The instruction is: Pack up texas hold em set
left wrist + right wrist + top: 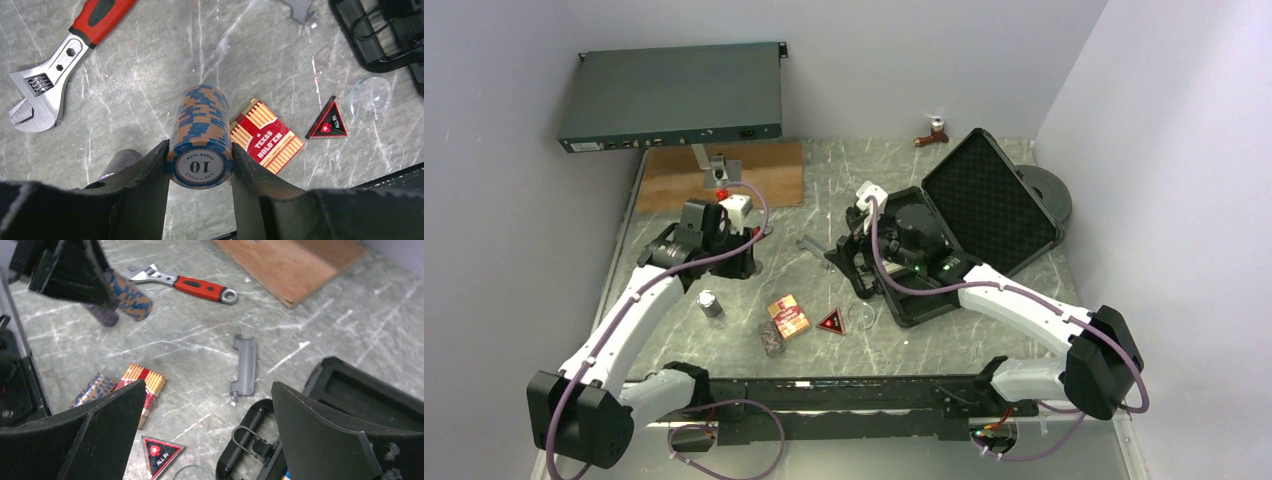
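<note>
Between the fingers of the left gripper (pixel 199 150), clamped tight, lies a stack of blue-and-orange poker chips (pixel 200 125) held upright above the grey marbled table (pixel 125 90), its end chip marked 10. Just beside it on the table is the Texas Hold'em card box (pixel 266 136), then the triangular All In marker (pixel 328 120) and a clear disc (pixel 370 97). A second chip stack (pixel 92 388) touches the box. The right gripper (pixel 208 385) hangs spread wide, holding nothing, over the edge of the open black case (pixel 989 195). A red-handled adjustable wrench (pixel 55 65) lies well apart
</note>
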Controlling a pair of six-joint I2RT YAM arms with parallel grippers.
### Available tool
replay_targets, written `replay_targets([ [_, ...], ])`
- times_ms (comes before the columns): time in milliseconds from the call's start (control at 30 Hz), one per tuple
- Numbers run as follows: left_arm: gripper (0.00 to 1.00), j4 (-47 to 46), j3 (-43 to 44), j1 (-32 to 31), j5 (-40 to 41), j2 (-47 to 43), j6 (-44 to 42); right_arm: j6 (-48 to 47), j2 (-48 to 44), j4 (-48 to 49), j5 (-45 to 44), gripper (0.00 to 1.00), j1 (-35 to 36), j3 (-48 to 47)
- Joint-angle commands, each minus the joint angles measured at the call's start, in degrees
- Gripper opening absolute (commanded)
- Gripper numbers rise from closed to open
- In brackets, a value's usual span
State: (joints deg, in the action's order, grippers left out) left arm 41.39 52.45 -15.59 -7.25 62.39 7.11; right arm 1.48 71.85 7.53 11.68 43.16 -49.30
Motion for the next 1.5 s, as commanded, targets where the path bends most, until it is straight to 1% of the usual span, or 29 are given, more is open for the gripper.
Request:
replay_targets([
  [0,0.0,-6.1,-0.1,-0.5,-3.1,-4.8,-0.3,-8.1,-1.5,7.0,4.4,1.0,3.3,1.4],
  [133,0.0,-8.5,-1.0,-0.7,-8.4,-7.8,-0.6,-11.5,-0.6,8.8,7.4,1.0,5.9,3.2],
  [233,0.0,-10.0,-1.6,-1.2,-12.8,-9.2,-1.2,-13.8,0.5,7.7,9.4,1.0,7.6,3.2],
  [400,0.0,-11.4,-2.3,-2.3,-14.4,-10.9,-1.7,-15.4,1.9,4.8,10.1,1.0,8.7,1.5],
  [667,0.0,-12.2,-2.9,-4.1,-16.2,-12.0,-2.6,-15.2,4.3,7.2,13.3,1.0,9.4,1.3],
  [767,0.0,-12.2,-3.0,-5.2,-17.1,-12.6,-3.3,-15.7,5.7,9.8,14.9,1.0,9.9,1.5],
  [867,0.0,-12.6,-3.5,-6.9,-17.8,-13.6,-3.9,-17.2,7.8,8.3,15.1,1.0,10.5,-0.8],
  [967,0.0,-12.8,-4.0,-8.7,-17.8,-14.5,-4.7,-18.3,8.6,8.8,15.3,0.99,10.8,-1.7],
  [1067,0.0,-12.8,-4.2,-10.3,-17.7,-14.8,-5.2,-18.7,9.4,8.7,15.6,0.97,10.9,-2.6],
  [1167,0.0,-13.2,-4.4,-11.6,-19.8,-15.4,-5.9,-18.8,9.9,8.2,15.9,0.95,11.0,-3.2],
  [1300,0.0,-13.5,-4.8,-12.5,-19.7,-16.1,-6.3,-18.7,10.1,7.6,16.8,0.88,11.2,-3.2],
  [1467,0.0,-14.2,-5.2,-13.0,-22.7,-17.1,-6.4,-19.2,10.5,6.5,18.0,0.82,11.8,-3.6],
])
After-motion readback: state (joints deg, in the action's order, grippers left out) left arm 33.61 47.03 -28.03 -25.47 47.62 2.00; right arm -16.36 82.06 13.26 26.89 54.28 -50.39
